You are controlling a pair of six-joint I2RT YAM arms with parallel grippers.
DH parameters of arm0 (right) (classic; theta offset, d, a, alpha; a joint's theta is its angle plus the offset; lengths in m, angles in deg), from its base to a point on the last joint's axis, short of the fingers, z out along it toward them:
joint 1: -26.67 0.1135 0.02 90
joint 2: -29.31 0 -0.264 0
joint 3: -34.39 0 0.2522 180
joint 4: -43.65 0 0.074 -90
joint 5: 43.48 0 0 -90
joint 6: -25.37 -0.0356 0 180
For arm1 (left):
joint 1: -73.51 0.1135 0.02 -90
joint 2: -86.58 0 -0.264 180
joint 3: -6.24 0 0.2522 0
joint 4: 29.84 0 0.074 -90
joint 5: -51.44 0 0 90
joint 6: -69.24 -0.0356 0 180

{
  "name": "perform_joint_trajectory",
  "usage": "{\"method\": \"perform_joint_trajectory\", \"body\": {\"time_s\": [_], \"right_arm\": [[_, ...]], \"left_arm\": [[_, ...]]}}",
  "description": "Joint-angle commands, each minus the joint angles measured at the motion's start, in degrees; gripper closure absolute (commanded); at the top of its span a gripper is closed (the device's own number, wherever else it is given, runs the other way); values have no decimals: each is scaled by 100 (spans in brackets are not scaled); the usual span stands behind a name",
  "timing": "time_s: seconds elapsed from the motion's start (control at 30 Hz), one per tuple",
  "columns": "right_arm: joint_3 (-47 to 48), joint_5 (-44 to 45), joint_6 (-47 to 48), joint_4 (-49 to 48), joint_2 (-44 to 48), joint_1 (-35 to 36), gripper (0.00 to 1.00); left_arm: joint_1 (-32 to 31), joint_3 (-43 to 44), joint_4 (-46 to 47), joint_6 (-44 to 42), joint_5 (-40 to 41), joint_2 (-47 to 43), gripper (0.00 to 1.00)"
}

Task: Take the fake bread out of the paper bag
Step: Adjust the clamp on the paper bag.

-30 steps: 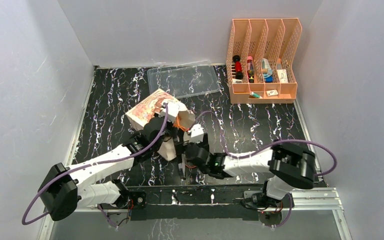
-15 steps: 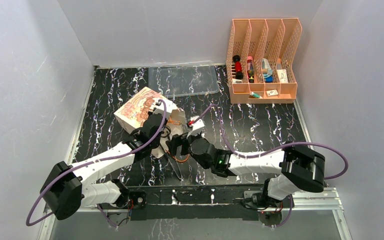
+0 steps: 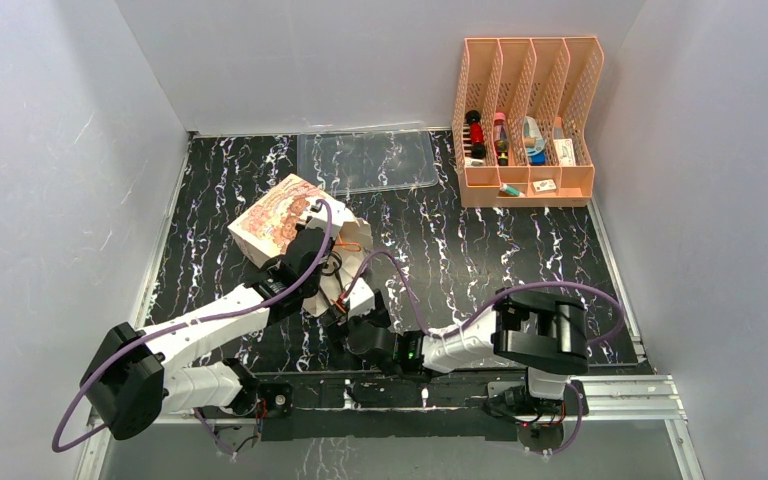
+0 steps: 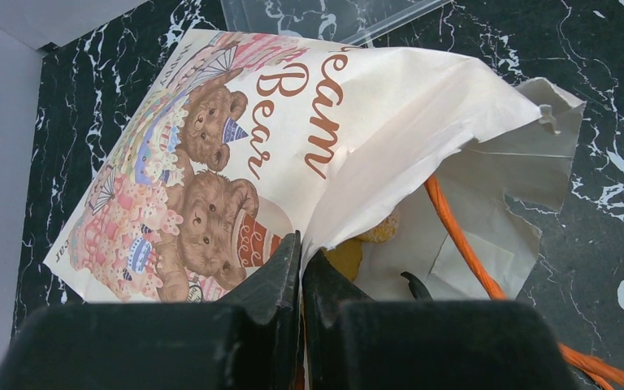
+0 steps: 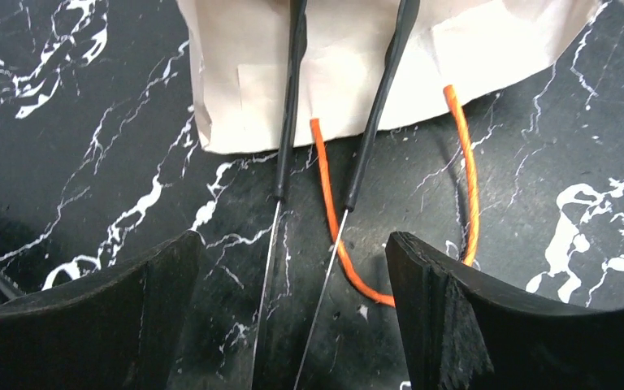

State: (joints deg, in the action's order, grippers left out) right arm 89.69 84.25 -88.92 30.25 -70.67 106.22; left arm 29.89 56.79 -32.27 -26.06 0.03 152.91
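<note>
Your right arm has pulled back from above the paper bag and dropped low along the desk. The right hand now faces the bag's mouth with its jaws wide apart and closed on nothing. Two thin black rods run between its fingers up to the bag's lip; you cannot tell what they are. The bag has tipped leftward and now lies settled. Your left hand is clamped tight on the upper lip, propping the mouth open. The fake bread is still inside, a golden piece just within the opening beside the orange cord handle. Nothing is out yet, but the reach-in looks lined up.
</note>
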Motion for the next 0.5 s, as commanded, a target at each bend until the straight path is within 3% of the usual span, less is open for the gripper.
{"method": "perform_joint_trajectory", "body": {"time_s": [0.0,0.2,0.47], "right_arm": [[408,461,133,-258,-145,-27,16],[598,485,111,-123,-502,-27,16],[689,691,73,3,-718,-46,24]], "left_arm": [[19,133,-87,74,136,-101,100],[20,118,-87,75,132,-108,100],[15,102,-76,78,134,-153,100]]}}
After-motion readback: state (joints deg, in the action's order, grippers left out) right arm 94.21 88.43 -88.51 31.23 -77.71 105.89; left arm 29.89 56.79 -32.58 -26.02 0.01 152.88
